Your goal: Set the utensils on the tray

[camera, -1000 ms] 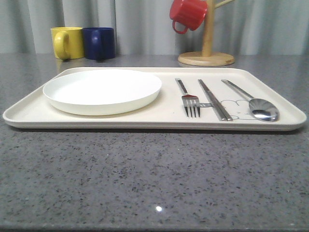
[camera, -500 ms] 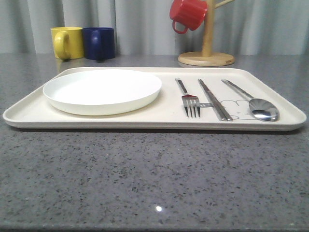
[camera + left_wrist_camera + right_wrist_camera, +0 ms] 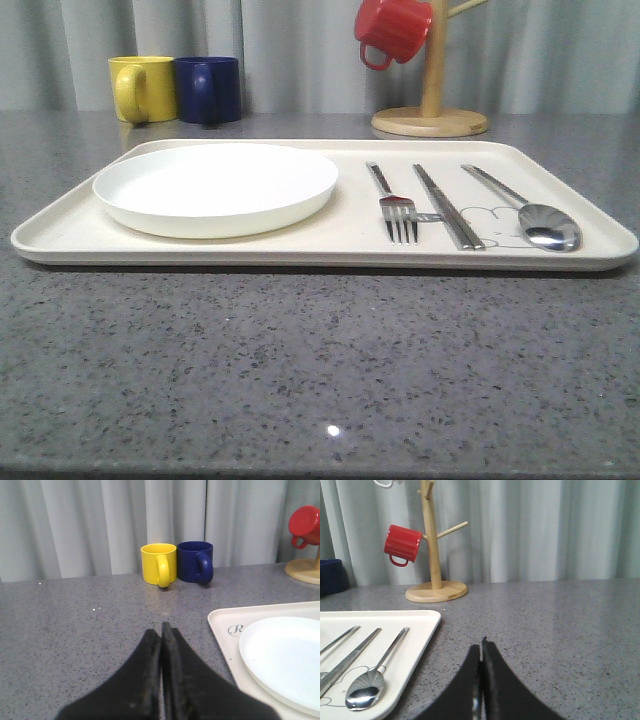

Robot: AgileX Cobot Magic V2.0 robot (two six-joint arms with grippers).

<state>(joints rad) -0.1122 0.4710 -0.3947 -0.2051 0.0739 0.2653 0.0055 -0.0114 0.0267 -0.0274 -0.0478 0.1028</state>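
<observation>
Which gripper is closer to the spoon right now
Right. The right gripper, shut, sits over the counter just off the tray's edge beside the spoon; the left gripper, shut, is beyond the tray's left end by the plate.

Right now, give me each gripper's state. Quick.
Left gripper: closed, holding nothing, over bare countertop.
Right gripper: closed, holding nothing, beside the tray.

Tray (image 3: 225,620): far side cut by wrist frame edge; script partly hidden under plate (image 3: 285,655). Rabbit drawing (image 3: 490,225): partly covered by chopsticks (image 3: 447,205) and spoon (image 3: 530,215). Mug stand (image 3: 432,70): top cropped.
</observation>
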